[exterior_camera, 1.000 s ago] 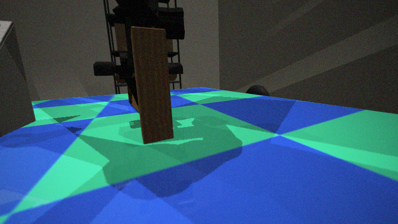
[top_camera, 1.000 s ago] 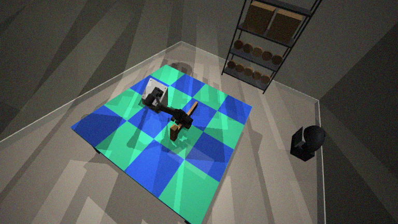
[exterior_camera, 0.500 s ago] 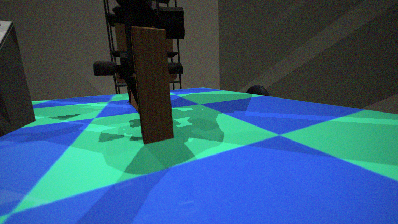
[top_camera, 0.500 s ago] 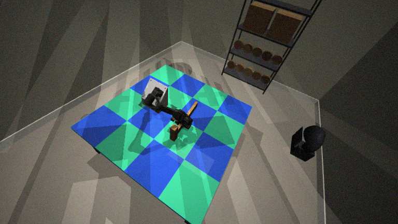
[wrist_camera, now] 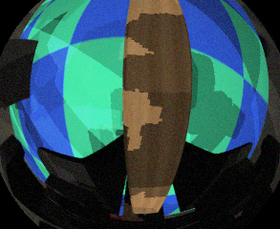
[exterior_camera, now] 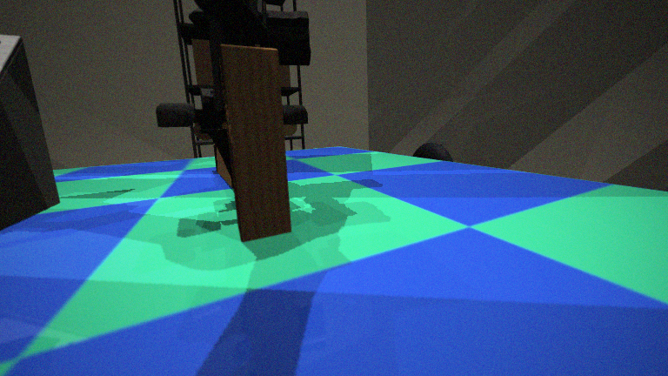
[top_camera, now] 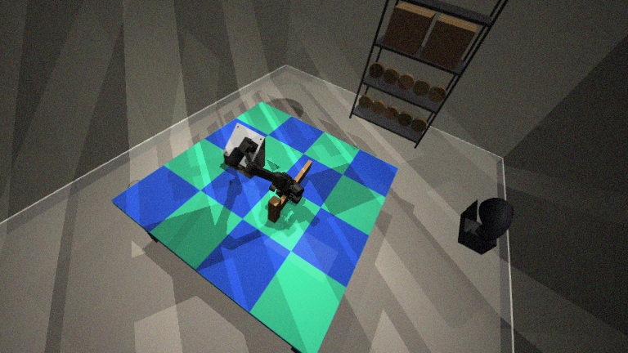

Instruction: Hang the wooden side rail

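Currently the checkered tabletop (top_camera: 296,293) carries the headboard post (top_camera: 274,210) upright near its centre. Wooden side rail (top_camera: 302,171) lies toward the far edge, its near end at the post, clamped in the pincer (top_camera: 291,192). Step in hand: seating the hooks. Next, presumably lower, then release. Hooks, pins and slot are hidden.
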`<move>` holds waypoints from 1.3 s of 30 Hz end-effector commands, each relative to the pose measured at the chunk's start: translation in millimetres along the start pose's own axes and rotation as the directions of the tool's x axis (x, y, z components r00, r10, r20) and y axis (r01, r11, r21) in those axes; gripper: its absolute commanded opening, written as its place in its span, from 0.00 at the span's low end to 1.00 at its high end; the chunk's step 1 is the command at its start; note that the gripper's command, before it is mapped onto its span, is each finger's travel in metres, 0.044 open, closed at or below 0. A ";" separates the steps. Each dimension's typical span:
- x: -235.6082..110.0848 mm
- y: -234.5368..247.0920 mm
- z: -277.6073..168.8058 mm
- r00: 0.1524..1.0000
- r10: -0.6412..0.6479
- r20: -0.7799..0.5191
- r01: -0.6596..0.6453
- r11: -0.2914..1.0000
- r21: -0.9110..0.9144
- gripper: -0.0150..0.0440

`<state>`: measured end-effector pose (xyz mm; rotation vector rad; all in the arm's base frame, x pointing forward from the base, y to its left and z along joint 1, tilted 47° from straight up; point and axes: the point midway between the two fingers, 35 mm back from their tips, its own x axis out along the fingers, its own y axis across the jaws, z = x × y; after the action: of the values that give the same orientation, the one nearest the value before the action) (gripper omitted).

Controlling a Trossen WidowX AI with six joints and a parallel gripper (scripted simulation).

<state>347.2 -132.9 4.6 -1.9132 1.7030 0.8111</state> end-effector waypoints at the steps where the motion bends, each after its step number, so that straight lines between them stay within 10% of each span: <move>1: -4.6 -1.8 -3.6 1.000 -0.012 -0.005 0.012 1.000 0.002 0.25; 39: -4.0 -2.0 -7.8 1.000 -0.012 -0.005 0.012 1.000 0.002 0.25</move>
<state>347.5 -135.4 7.8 -1.9140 1.7041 0.8113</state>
